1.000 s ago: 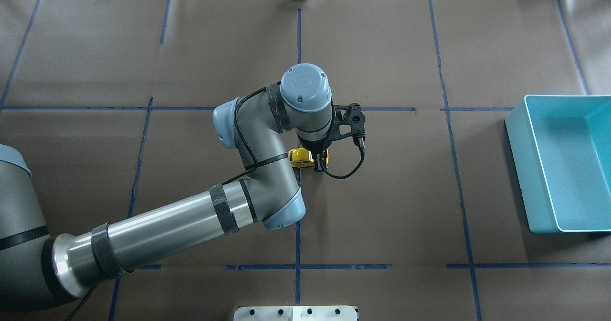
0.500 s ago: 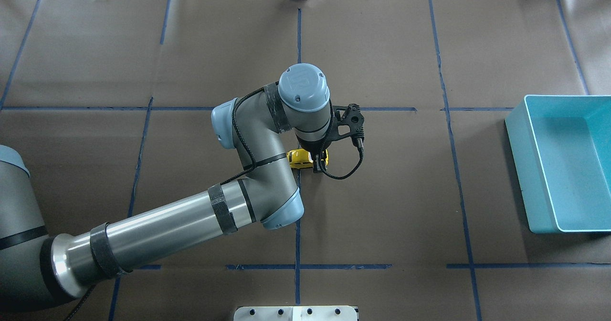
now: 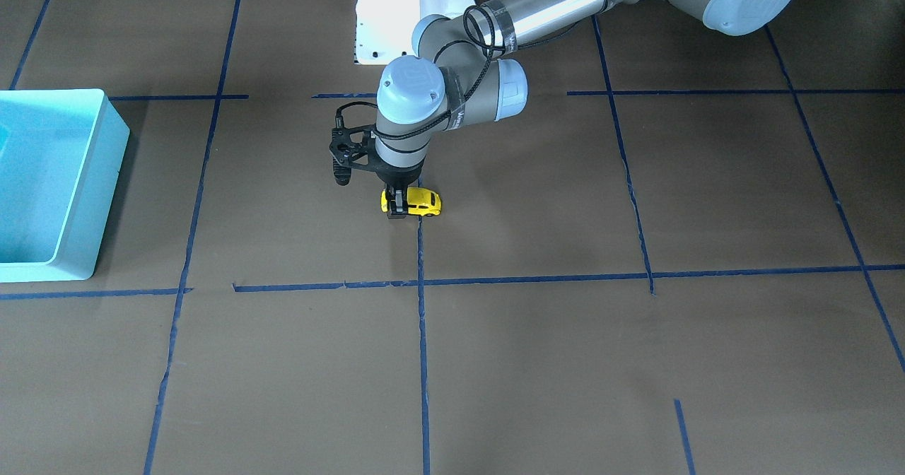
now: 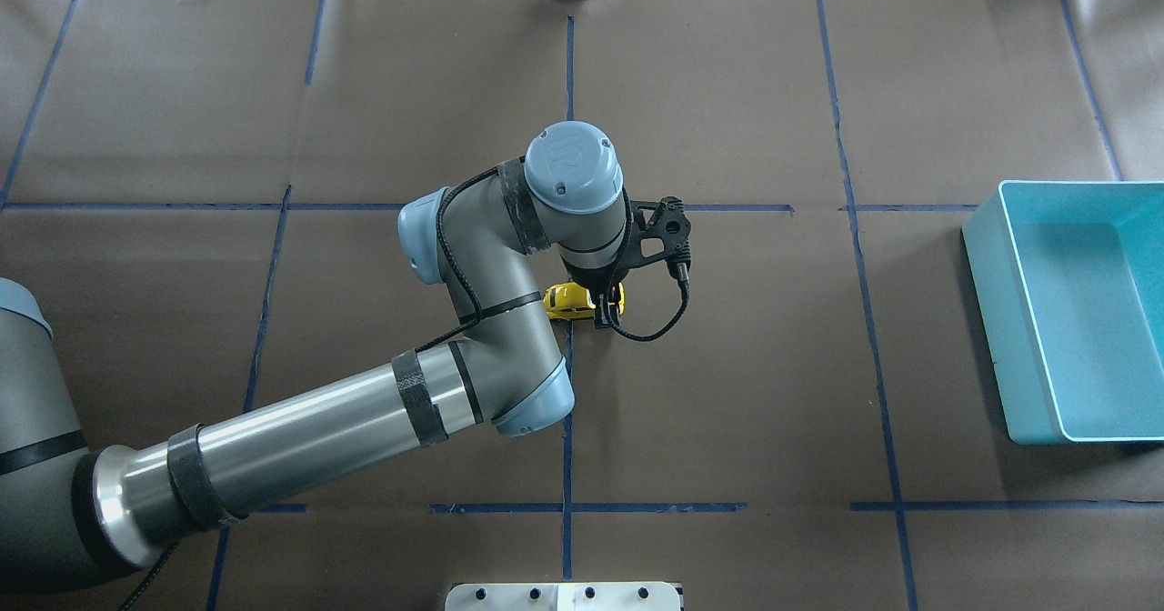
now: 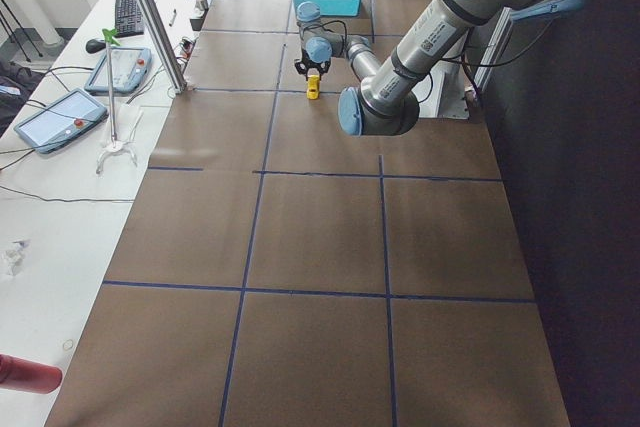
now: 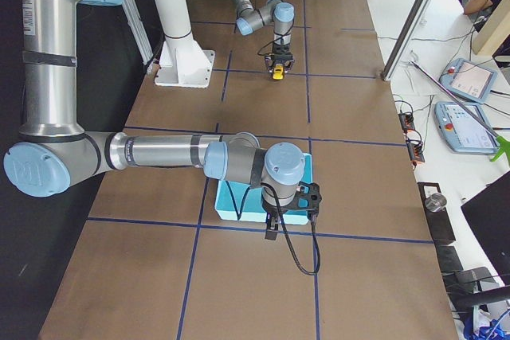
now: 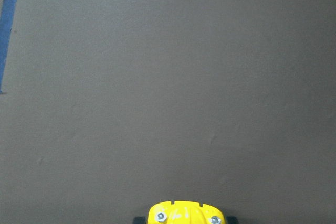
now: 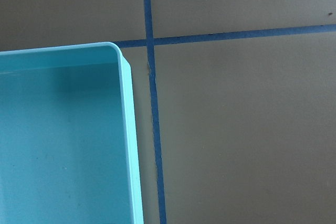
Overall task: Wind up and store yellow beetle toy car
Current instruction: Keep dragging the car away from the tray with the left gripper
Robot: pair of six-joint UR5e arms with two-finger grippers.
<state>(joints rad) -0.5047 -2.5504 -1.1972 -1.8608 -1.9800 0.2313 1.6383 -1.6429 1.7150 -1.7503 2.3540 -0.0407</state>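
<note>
Yellow beetle toy car (image 3: 422,202): on the brown worktop (image 3: 537,362), just above the centre of the front-facing view, over a blue tape line (image 3: 423,333).
Left gripper (image 3: 396,205): points straight down, its fingers clenched across the car's left end in that view.
Right gripper (image 6: 273,224): seen only in the right side view, low centre, above the bin's near edge; cannot tell if it is parted or closed.
Light blue bin (image 3: 106,178): at the left edge of the front-facing view, well apart from the car.
</note>
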